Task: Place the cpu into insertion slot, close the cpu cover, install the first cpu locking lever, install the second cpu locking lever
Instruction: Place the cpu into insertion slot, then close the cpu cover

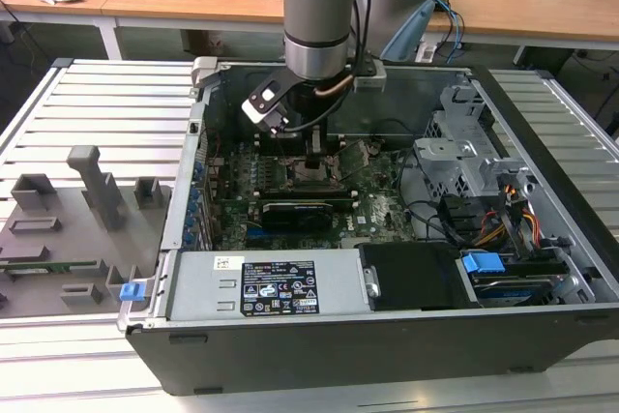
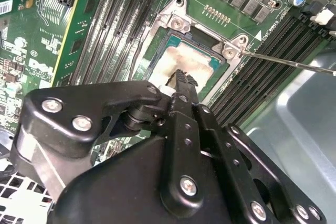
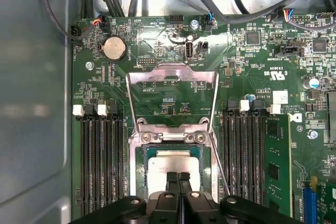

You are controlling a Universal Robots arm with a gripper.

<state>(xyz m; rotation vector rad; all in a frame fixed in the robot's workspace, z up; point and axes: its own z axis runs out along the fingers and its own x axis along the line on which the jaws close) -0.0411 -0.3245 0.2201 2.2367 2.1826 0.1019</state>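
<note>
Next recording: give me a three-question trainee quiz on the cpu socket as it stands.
1. True or false: the cover is closed over the cpu.
2. Where does the cpu lie? A) in the socket; B) on the tray outside the case; C) on the black expansion card.
3. Fill in: the gripper, tips at the cpu, has its fingers ___ (open/shut).
Key: 1 false, the cover is flipped open; 2 A; 3 shut.
</note>
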